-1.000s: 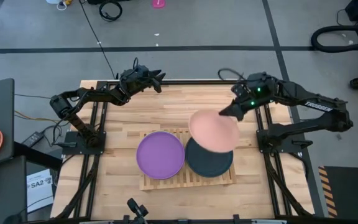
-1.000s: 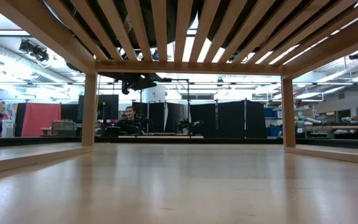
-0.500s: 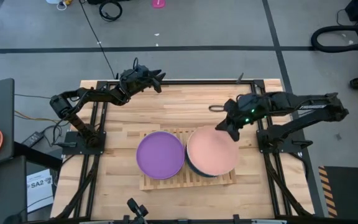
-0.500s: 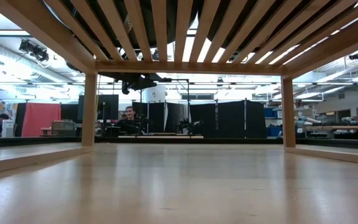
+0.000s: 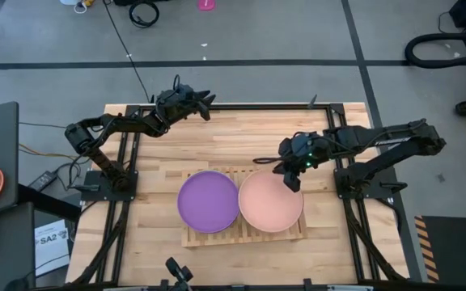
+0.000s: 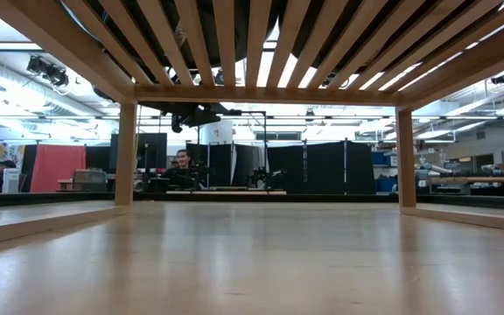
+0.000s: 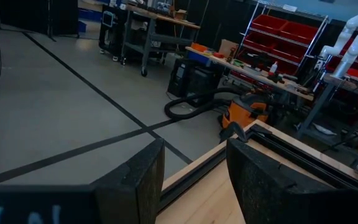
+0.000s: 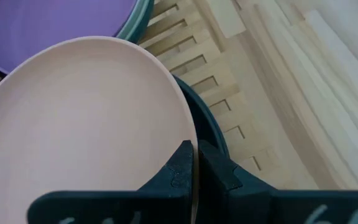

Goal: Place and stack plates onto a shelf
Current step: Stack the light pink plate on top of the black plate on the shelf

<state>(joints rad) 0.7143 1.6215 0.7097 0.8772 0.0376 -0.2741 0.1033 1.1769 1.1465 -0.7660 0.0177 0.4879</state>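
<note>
A salmon pink plate (image 5: 271, 202) lies over the right half of the slatted wooden shelf (image 5: 241, 237), covering a dark teal plate (image 8: 207, 127) whose rim shows in the right wrist view. My right gripper (image 5: 291, 179) is shut on the pink plate at its far right side. A purple plate (image 5: 209, 201) lies on the shelf's left half, on top of a greenish plate (image 8: 140, 17). My left gripper (image 5: 203, 103) stands open and level at the table's far edge, with nothing between its fingers (image 7: 135, 180). The low view shows the shelf (image 6: 234, 44) from below. My right gripper pinches the pink plate's rim (image 8: 188, 134) at its far right side between its two fingers (image 8: 180, 171), one on the upper face and one underneath. The fingers slant down from the far right. The plate lies nearly level over the dark teal plate; whether it rests on it I cannot tell.
Bare wooden tabletop (image 5: 249, 141) stretches between the shelf and the far edge. Black metal frames (image 5: 354, 174) that carry the arms stand at both sides of the table. The low view shows a person (image 6: 180, 162) in the room beyond the table.
My right gripper has gone down and toward the table's near left with the pink plate, rolling as it went. The plate, earlier tilted and only partly over the dark teal plate, now lies nearly level and covers it.
</note>
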